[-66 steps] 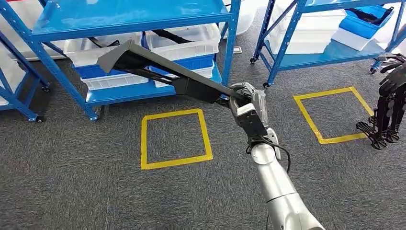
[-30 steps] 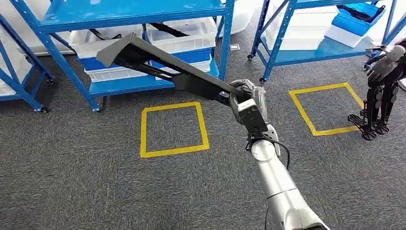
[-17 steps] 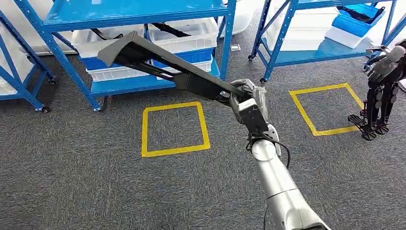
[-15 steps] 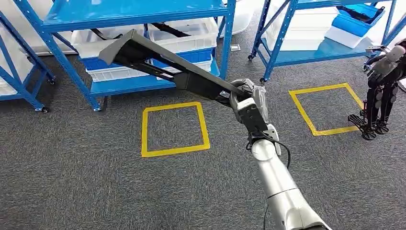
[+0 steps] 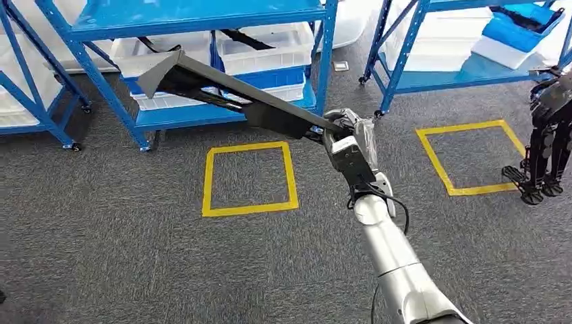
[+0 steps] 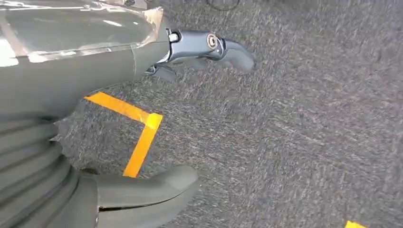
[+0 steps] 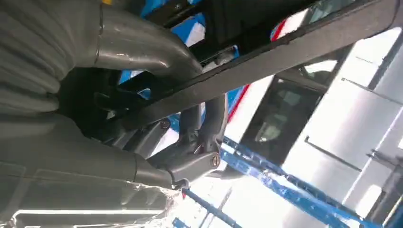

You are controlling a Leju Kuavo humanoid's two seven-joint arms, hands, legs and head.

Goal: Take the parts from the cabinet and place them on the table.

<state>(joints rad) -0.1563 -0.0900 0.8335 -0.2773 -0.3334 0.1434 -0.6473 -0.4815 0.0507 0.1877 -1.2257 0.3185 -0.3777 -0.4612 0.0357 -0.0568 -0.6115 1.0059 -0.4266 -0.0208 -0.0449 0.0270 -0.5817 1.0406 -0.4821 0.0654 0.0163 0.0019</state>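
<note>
My right hand (image 5: pixel 347 143) grips one end of a long black angled part (image 5: pixel 229 91). The part reaches up and to the left from the hand, and its wide far end hangs in front of the blue cabinet (image 5: pixel 202 17). In the right wrist view the dark fingers (image 7: pixel 204 123) wrap around the black bar of the part (image 7: pixel 285 52). In the left wrist view my left hand (image 6: pixel 95 66) hangs over grey carpet with its thumb (image 6: pixel 147 190) and fingers (image 6: pixel 214 45) apart and nothing in it.
White and blue bins (image 5: pixel 260 50) with more black parts sit on the cabinet's lower shelf. A second blue rack (image 5: pixel 459 67) stands at the right. Two yellow tape squares (image 5: pixel 249 202) (image 5: pixel 472 158) mark the carpet. A dark humanoid figure (image 5: pixel 550 142) stands at the far right.
The whole picture has shifted a little to the right, so the camera moved. My right hand keeps its hold on the black part, at about the same height.
</note>
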